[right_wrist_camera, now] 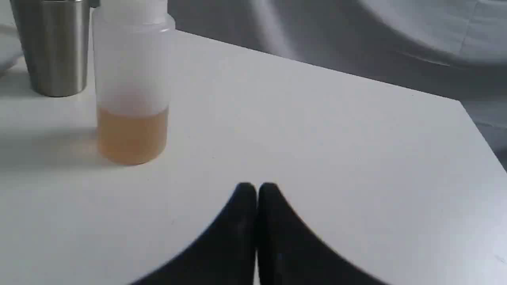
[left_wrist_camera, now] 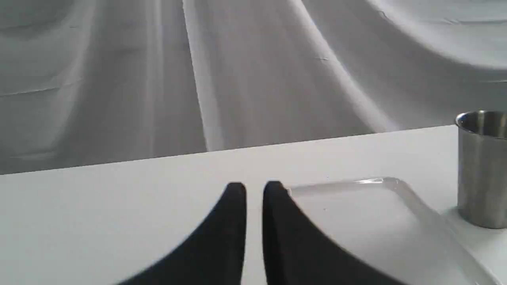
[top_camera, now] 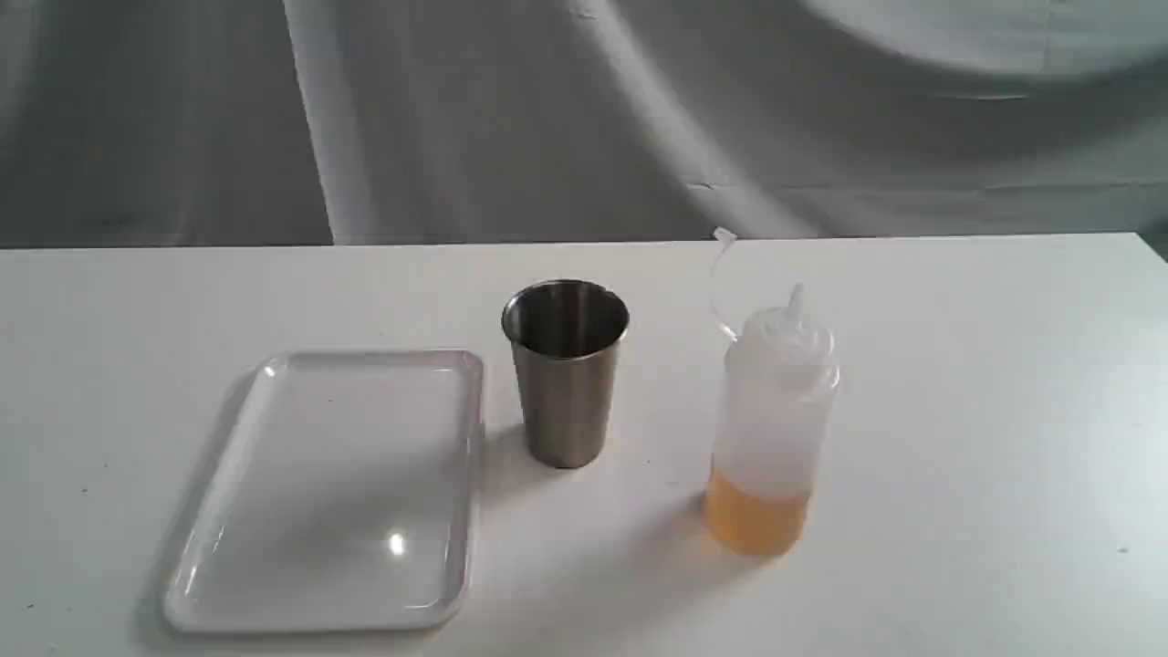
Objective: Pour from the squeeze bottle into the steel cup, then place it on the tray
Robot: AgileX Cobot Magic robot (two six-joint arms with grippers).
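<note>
The squeeze bottle [top_camera: 774, 429] stands upright on the white table, right of centre, with amber liquid in its lower part and its cap strap curling up. Left of it stands the steel cup [top_camera: 566, 370], upright. The glossy tray [top_camera: 338, 488] lies flat at the left with nothing on it. Neither gripper shows in the exterior view. My left gripper [left_wrist_camera: 254, 188] hovers by the tray's [left_wrist_camera: 380, 221] near corner, its black fingers almost together, holding nothing; the cup [left_wrist_camera: 481, 168] stands beyond. My right gripper [right_wrist_camera: 256, 188] is shut and holds nothing, apart from the bottle [right_wrist_camera: 132, 85] and cup [right_wrist_camera: 53, 47].
A grey draped cloth [top_camera: 584, 119] hangs behind the table's far edge. The table's right corner [right_wrist_camera: 461, 103] shows in the right wrist view. Bare white tabletop [top_camera: 985, 411] lies right of the bottle.
</note>
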